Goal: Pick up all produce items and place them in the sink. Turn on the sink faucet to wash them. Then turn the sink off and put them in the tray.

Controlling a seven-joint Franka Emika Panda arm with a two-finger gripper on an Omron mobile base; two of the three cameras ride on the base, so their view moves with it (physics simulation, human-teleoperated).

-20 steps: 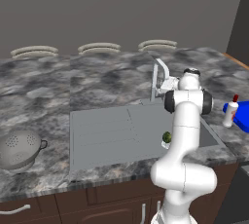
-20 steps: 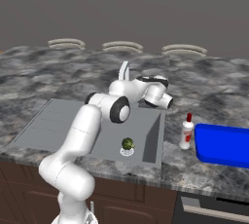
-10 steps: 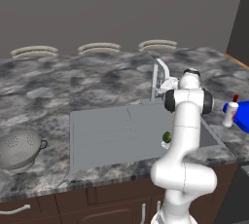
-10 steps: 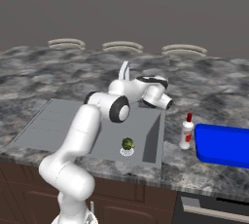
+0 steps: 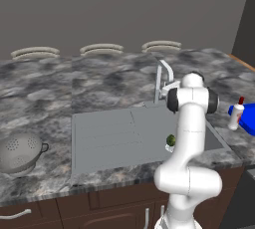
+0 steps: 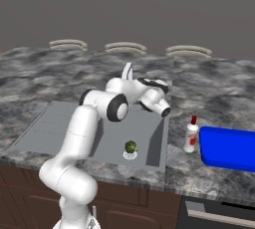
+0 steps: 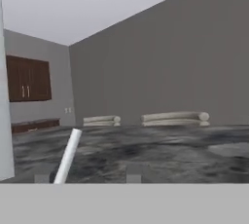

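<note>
End effector (image 6: 160,104) sits level at the back right corner of the sink (image 6: 64,123), just beside the base of the sink faucet (image 6: 127,70), with the hand pointing left and back toward the faucet. In the hand view two finger tips (image 7: 133,173) rise apart with the faucet lever seen between them, just beyond; how wide the opening is cannot be told, and nothing appears to be held. A slim pale lever (image 7: 68,156) slants up close by the end effector in that view, with the mottled grey desk (image 7: 160,150) stretching beyond it to a plain wall.

Sink faucet (image 5: 163,76) stands upright at the rear edge of the sink (image 5: 109,133), its spout curving forward over the basin. No water is visible from it.

Floret (image 6: 130,147), dark green on top, rests on the floor of the basin, on or right at the round white drain (image 6: 130,155), toward the front right of the sink. From the left base view the floret (image 5: 171,140) shows just beside the upright white arm link.

Right of the sink on the desk (image 6: 209,93) stands a white red-capped bottle (image 6: 191,134), upright, and just beyond it lies the blue tray (image 6: 230,147), close to the bottle but apart from it.

Left of the sink, well apart from it, a grey perforated colander (image 5: 19,152) rests near the front edge of the desk (image 5: 45,88).
</note>
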